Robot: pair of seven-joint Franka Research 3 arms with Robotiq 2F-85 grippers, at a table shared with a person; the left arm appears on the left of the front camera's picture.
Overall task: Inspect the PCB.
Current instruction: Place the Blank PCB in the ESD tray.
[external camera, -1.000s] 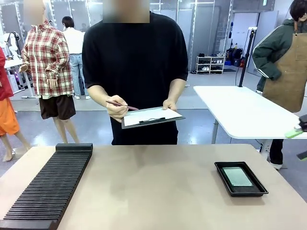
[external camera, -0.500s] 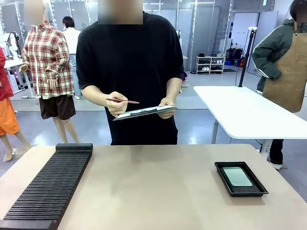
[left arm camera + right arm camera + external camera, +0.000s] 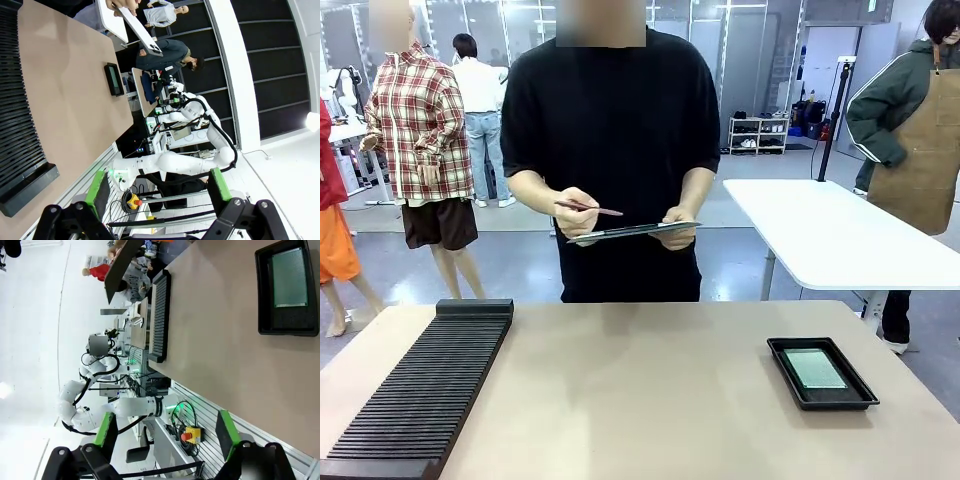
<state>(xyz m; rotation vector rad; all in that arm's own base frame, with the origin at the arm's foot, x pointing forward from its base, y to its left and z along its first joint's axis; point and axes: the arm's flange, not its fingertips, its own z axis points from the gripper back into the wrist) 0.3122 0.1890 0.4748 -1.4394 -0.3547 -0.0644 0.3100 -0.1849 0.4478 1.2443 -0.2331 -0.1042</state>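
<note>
Left tool (image 3: 157,195) agape, PCB (image 3: 114,79) in tray (image 3: 108,80)

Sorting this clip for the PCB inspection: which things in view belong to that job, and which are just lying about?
Belongs to the job:
- flat green rectangular PCB
- shallow black rectangular tray holding it
- person's dark clipboard
- thin reddish pen
- long black ribbed slotted rack on the beige table

Lying about:
- white side table

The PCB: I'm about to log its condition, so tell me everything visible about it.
The PCB is a thin, flat, rectangular board with a pale green, finely gridded face. It lies face up and flat inside a shallow black tray on the tan table, toward the robot's right. Only the tray touches it.
</note>
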